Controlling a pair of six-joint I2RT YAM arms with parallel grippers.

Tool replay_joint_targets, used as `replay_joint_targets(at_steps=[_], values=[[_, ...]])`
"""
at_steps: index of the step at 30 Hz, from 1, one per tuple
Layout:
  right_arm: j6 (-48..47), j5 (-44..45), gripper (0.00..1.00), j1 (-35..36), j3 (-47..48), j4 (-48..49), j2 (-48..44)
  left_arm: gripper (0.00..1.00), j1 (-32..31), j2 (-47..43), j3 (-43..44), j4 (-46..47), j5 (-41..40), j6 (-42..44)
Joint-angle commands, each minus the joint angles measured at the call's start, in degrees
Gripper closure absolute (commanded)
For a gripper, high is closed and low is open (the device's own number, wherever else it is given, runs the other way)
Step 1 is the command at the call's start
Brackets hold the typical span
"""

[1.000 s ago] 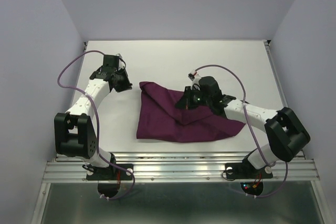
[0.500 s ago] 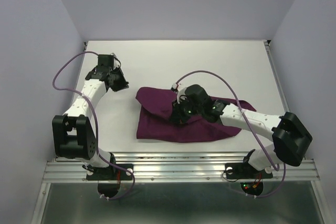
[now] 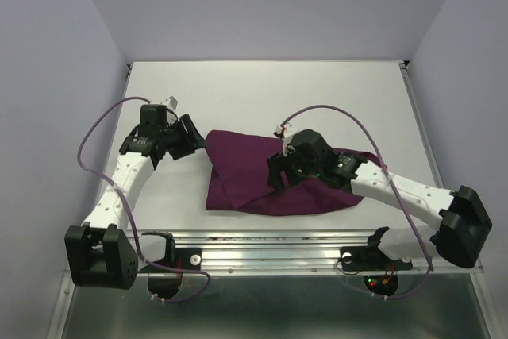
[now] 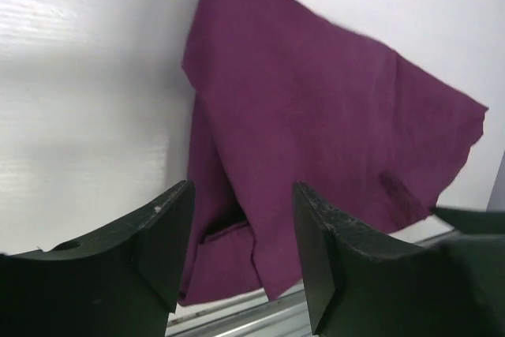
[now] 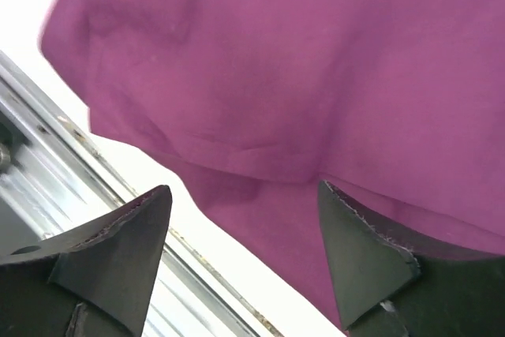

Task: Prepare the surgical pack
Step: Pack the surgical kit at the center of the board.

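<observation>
The surgical pack point(image 3: 242, 172), a large deep-purple cloth, lies loosely folded on the white table, with overlapping layers and a ragged right end. My left gripper point(image 3: 200, 142) hovers at its upper left corner, open and empty. In the left wrist view the cloth point(image 4: 316, 116) spreads beyond the open left gripper point(image 4: 243, 195). My right gripper point(image 3: 275, 179) hangs above the cloth's middle, open wide and holding nothing. The right wrist view shows the cloth's folded hem point(image 5: 300, 76) under the open right gripper point(image 5: 243, 191), close to the table's front edge.
An aluminium rail point(image 3: 270, 248) runs along the near edge, just in front of the cloth. The bare white table point(image 3: 317, 93) stretches behind it to the back wall. Purple cables point(image 3: 99, 125) loop off both arms.
The right gripper carried a flap of the cloth leftward, then opened and let it go, so the cloth now lies flatter. The left gripper swung toward the cloth's corner and opened.
</observation>
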Motion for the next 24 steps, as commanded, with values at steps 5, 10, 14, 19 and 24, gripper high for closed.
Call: replay_joint_targets(at_steps=[5,10,14,19,24], values=[[4.71,4.89,0.23,-18.47,-1.16,-2.51,-7.12,0.37,-6.84,-10.67,-8.35,-4.56,2.53,-4.89],[9.38,4.36,0.29,-25.34,-0.72,-1.37,-6.78,0.45,-15.71,-14.63,-13.28,-5.61,2.01,-10.07],[10.97,4.45,0.3,-25.34,-0.63,-0.23,-5.19,0.45,-20.55,-15.69,-16.0,-5.0,0.78,-13.59],[12.11,4.19,0.3,-25.34,-0.63,0.74,-4.14,0.41,-23.46,-15.87,-19.17,-2.19,0.16,-17.27],[12.38,4.19,0.3,-25.34,-0.63,0.65,-4.22,0.41,-24.6,-14.9,-21.1,1.59,1.04,-19.3]])
